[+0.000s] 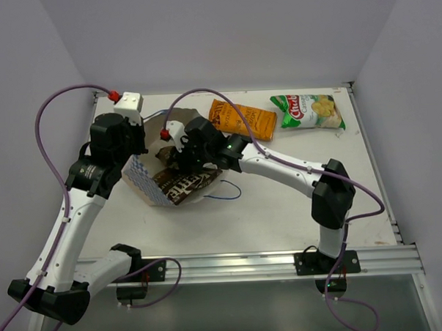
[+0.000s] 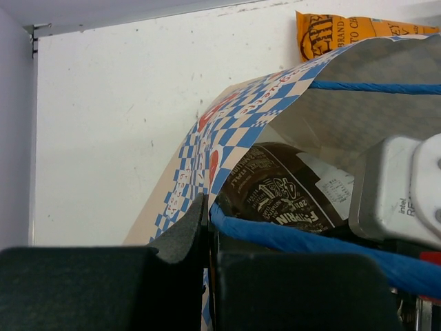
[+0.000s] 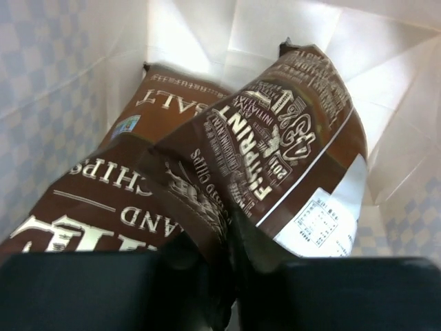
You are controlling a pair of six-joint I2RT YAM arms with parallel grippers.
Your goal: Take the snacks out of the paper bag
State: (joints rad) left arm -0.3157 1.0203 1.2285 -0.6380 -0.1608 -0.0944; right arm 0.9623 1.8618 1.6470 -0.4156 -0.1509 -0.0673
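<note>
Now: left tool (image 2: 207, 238) pinches the bag (image 1: 143, 180) rim, left of centre on the tabletop (image 1: 281, 207). Right tool (image 3: 229, 252) is inside, clamped on the upper brown packet (image 3: 289, 138), with a second brown packet (image 3: 148, 148) beneath. Advise straight withdrawal through the mouth, left grip firm, clear of the handle (image 2: 296, 238).

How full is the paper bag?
Not empty: inside the paper bag lie a brown packet and a second brown packet, pinched by the right gripper.
</note>
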